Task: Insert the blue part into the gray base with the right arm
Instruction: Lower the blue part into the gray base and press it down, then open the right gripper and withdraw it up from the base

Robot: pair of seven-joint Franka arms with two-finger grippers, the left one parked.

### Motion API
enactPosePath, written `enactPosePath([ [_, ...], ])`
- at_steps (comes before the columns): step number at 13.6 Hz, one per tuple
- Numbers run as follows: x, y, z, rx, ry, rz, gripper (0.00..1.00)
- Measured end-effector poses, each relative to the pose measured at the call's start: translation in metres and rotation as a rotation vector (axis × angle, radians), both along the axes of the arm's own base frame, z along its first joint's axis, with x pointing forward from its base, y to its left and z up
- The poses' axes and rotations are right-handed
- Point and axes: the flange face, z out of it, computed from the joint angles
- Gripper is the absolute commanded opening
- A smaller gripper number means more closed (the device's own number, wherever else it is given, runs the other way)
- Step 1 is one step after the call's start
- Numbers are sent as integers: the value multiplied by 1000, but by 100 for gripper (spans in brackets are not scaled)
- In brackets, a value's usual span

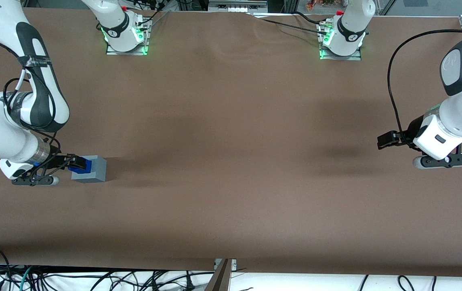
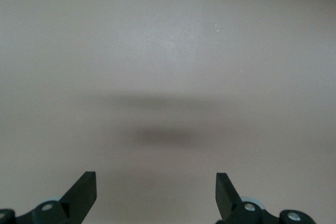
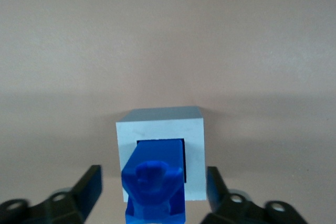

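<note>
The blue part [image 3: 155, 182] fills the foreground of the right wrist view, its notched two-bump end facing the camera and its other end already entered into the square recess of the gray base [image 3: 194, 145]. It appears to lean slightly, not fully sunk, though from this angle the depth of seating is hard to judge.

The gripper [image 3: 152, 195] stands spread, its fingers [image 3: 86, 190] well clear of the blue part on either side, so nothing is grasped. In the front view the gripper [image 1: 78, 162] sits just over the base's edge at the working arm's end of the brown table [image 1: 235, 141], with the blue part [image 1: 85, 165] showing against the gray base [image 1: 93, 169].

The insertion looks mostly done; what remains is probably seating or withdrawal. To finish well, the right arm [image 1: 9, 133] should rise straight along the part's axis so neither finger catches the bumps and tips the piece out. If a final press is needed, it should be centred on the bumped end and gentle, since the base rests loose on the cloth and could slide or tilt under an off-centre push.
</note>
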Motion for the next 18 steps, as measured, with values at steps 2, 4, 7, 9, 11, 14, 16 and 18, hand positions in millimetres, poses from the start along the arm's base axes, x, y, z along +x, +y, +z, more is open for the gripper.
enactPosePath([
  [2, 0, 4, 18, 0, -19, 6, 99],
  [4, 0, 12, 47, 1, -28, 19, 99],
  [7, -6, 35, 120, 5, -15, 43, 99],
  [9, -24, 49, 169, 6, 9, 46, 99],
  [11, -47, 53, 205, 2, 20, 52, 99],
  [14, -75, 55, 219, -6, 25, 53, 99],
  [16, -79, 55, 220, -7, 26, 54, 99],
  [18, -79, 55, 223, -7, 23, 54, 99],
])
